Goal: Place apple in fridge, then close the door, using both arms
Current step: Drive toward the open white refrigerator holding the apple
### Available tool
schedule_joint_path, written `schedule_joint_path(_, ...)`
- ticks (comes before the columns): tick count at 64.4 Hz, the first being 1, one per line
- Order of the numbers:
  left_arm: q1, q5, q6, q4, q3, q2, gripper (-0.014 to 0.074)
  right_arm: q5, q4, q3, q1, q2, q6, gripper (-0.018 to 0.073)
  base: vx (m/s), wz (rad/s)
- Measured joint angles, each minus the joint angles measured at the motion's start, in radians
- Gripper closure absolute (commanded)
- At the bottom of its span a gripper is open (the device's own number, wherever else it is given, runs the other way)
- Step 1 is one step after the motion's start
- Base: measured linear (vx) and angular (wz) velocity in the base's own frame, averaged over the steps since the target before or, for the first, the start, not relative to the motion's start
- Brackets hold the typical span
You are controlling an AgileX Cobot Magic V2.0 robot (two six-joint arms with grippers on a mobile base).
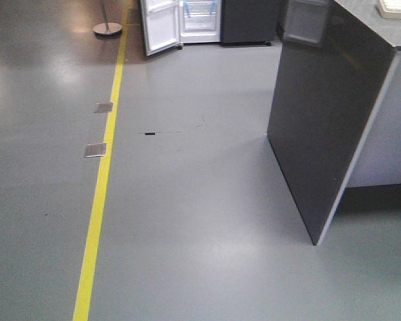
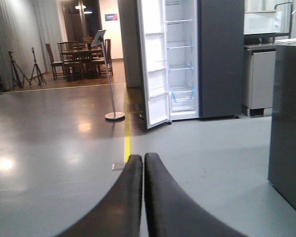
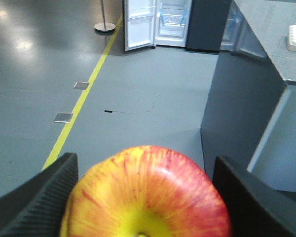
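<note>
Apple [image 3: 145, 195]: held low and close in the right wrist view, red streaked with yellow, its dimple at the lower edge. It is well apart from the fridge, with open floor between them.
Right hand [image 3: 147, 200]: pinched on the apple from left and right, the ribbed pads [image 3: 42, 200] set against its sides. The grip is judged to be meant for carrying the fruit across the room without a roll.
Left hand [image 2: 143, 190]: pressed together with nothing between the fingers. It is judged to be the one reserved for the door.
Fridge [image 2: 182, 64]: seen at the far end, its white interior exposed, with glass shelves and blue tape strips. A free shelf can be made out, though which one suits cannot be told from here.
Door [image 2: 155, 69]: swung wide to the left of the compartment, white inner face shown, so that the apple can be put straight in.
Stage: the approach is judged to be in hand; neither placing nor closing is done.
Yellow line [image 1: 103, 174]: run along the floor from near to far, on the left, passing near the door's foot.
Desk [image 1: 327, 114]: a dark grey panel near on the right, to be passed on its left side with the apple arm kept clear.
</note>
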Motion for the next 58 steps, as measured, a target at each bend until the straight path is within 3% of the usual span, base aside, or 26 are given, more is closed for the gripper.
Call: schedule_joint_path(58,0.000,0.000,0.000,0.000,0.000,0.000,0.0603,0.000,0.000,0.000,0.000,0.000,0.000,0.0461,0.14,0.15)
